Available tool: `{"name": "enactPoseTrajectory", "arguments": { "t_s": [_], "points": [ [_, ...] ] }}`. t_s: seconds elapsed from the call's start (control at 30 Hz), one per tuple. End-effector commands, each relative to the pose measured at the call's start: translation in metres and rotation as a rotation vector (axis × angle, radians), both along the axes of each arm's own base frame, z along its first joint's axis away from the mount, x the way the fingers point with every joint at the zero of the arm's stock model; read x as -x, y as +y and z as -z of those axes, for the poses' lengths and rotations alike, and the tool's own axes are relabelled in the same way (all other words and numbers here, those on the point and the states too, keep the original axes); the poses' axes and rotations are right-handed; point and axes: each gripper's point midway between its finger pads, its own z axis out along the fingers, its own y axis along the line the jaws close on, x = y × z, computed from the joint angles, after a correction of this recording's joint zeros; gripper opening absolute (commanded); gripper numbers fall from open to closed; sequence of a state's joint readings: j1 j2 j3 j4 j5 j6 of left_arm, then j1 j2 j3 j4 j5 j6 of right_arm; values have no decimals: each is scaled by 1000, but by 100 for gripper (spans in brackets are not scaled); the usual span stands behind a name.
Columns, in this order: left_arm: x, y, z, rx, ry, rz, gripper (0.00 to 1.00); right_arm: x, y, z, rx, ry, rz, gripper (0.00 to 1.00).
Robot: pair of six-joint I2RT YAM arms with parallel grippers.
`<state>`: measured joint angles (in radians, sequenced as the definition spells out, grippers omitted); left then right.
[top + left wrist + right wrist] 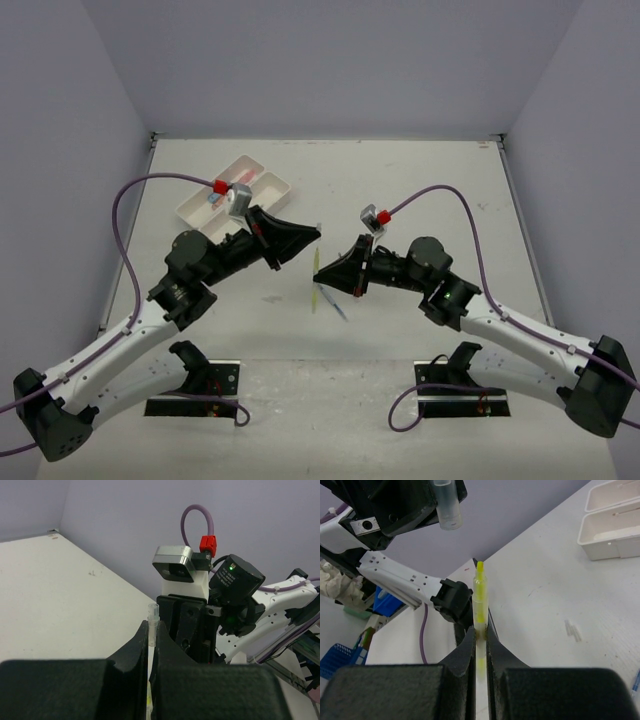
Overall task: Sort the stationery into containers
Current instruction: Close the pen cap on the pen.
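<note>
My right gripper is shut on a yellow marker. The marker's bare yellow tip points up, out of the jaws. My left gripper is shut on a clear cap. In the right wrist view the cap hangs just above and left of the marker tip, apart from it. Two white trays lie side by side at the far left of the table, behind the left arm. One tray holds small items.
A thin blue pen lies on the table below the grippers. Small white bits lie on the table near it. Grey walls enclose the table on three sides.
</note>
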<state>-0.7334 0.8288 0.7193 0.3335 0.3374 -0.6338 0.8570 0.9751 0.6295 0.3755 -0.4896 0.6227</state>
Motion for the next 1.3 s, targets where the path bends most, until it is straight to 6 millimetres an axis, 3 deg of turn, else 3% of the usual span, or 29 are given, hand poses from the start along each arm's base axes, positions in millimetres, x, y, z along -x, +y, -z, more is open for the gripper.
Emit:
{"name": "enactPoseTrajectory", "arguments": {
  "t_s": [0.0,1.27],
  "points": [
    [2,-1,-8,-6,-33,16,0,3,-2,-29,-33,-77,-6,0],
    [10,-8,17,-17,12,81,0,-3,-10,-48,-50,-117,58,0]
  ]
}}
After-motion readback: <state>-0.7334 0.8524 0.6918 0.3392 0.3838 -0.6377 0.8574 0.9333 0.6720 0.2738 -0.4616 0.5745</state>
